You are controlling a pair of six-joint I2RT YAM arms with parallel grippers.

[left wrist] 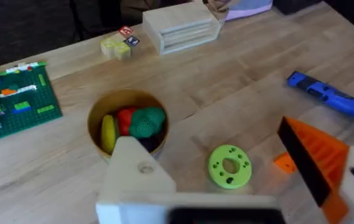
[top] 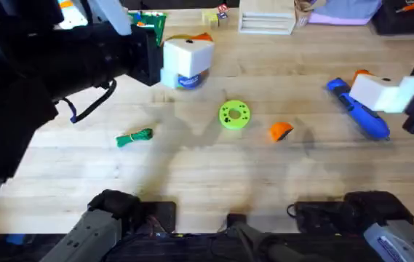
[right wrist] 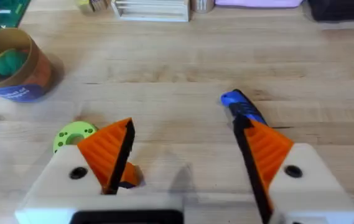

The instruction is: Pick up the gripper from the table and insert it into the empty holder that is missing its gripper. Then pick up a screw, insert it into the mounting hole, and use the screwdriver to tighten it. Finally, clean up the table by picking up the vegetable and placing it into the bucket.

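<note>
The gripper, a small orange wedge (top: pixel 281 131), lies on the table right of centre and also shows as an orange piece (left wrist: pixel 284 163). My left gripper (top: pixel 196 45) hangs open over the bucket (top: pixel 189 78), a tan tub (left wrist: pixel 127 121) holding toy food. One of its fingers is the bare off-white holder (left wrist: pixel 133 177); the other carries an orange ribbed pad. The blue screwdriver (top: pixel 359 110) lies at the right. My right gripper (right wrist: pixel 183 124) hovers open just above it, both orange pads in place. The green vegetable (top: pixel 134 137) lies at the left.
A lime-green holed disc (top: pixel 234 115) sits mid-table between the vegetable and the orange wedge. A green brick baseplate (left wrist: pixel 15 102), a wooden rack (top: pixel 266 18) and small blocks (left wrist: pixel 116 46) line the far edge. The near half of the table is bare wood.
</note>
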